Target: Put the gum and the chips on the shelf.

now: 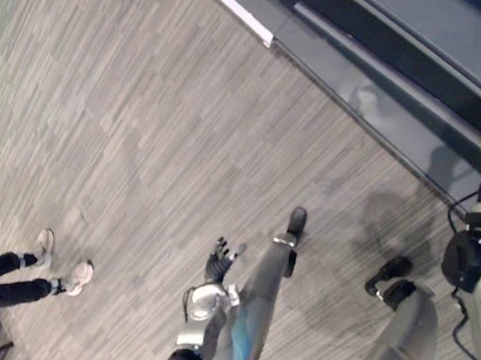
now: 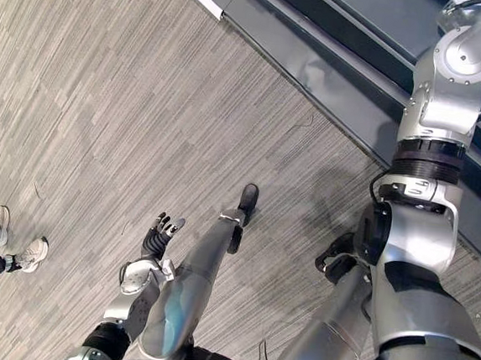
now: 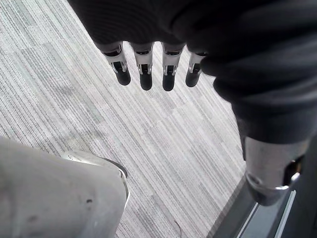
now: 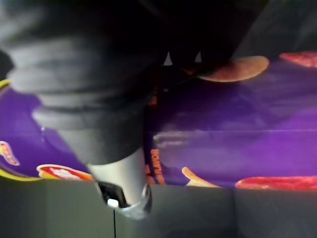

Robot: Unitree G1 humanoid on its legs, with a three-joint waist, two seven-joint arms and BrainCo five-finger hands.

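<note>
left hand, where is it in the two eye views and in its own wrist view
Left eye view: the left hand is low, just left of centre, above the carpet.
Right eye view: low and left of centre, open the same way.
Left wrist view: straight fingers in a row past the dark cover.
Shared landmark: the striped grey carpet beneath the hand.

Both eye views look steeply down from the head onto the grey floor [image 1: 144, 121], sharing the shelf's base [image 1: 358, 89] toward one o'clock. The left wrist view faces that floor, while the right wrist view sits very close against a purple chips pack [image 4: 223, 148].
</note>
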